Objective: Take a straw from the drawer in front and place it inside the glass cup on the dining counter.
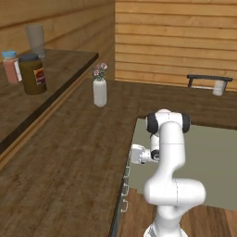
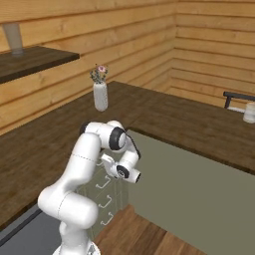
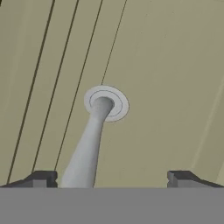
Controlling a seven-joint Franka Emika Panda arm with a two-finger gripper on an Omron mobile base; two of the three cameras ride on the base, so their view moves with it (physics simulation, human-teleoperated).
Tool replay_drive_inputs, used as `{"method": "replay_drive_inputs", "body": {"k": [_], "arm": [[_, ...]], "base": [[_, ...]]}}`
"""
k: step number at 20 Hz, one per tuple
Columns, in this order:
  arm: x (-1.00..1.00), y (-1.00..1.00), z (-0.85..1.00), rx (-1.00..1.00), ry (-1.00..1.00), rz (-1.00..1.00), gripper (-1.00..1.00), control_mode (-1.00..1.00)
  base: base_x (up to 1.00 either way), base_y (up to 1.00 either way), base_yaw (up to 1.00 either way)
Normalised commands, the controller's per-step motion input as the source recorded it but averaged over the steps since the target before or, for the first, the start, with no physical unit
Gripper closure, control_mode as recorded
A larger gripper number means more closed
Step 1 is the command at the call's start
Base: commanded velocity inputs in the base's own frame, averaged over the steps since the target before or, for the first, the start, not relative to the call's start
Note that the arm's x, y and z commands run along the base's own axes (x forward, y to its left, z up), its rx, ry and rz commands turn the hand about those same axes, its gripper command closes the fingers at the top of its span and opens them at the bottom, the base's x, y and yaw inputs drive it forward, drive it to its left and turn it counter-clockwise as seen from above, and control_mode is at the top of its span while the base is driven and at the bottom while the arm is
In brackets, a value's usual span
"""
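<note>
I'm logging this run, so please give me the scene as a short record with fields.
gripper: open, fingers either side of a silver handle
handle: fixed to a sage-green cabinet front
holding: nothing
flower vase: upright on the dark wood counter
brown jar: on the upper shelf

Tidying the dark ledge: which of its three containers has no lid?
The tall grey glass; the brown jar has a dark lid, the pink bottle a blue one.
</note>
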Motion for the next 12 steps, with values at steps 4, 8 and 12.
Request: {"method": "replay_drive_inputs", "body": {"k": [4, 8, 12], "arm": [[-0.01, 0.74, 0.09, -0.05, 0.0, 0.0, 1.0, -1.0], [-0.07, 0.22, 0.06, -0.02, 0.0, 0.0, 1.0, -1.0], [-0.32, -0.32, 0.05, 0.0, 0.0, 0.0, 1.0, -1.0]], "base": [[0.0, 0.0, 0.0], [0.0, 0.0, 0.0], [0.0, 0.0, 0.0]]}}
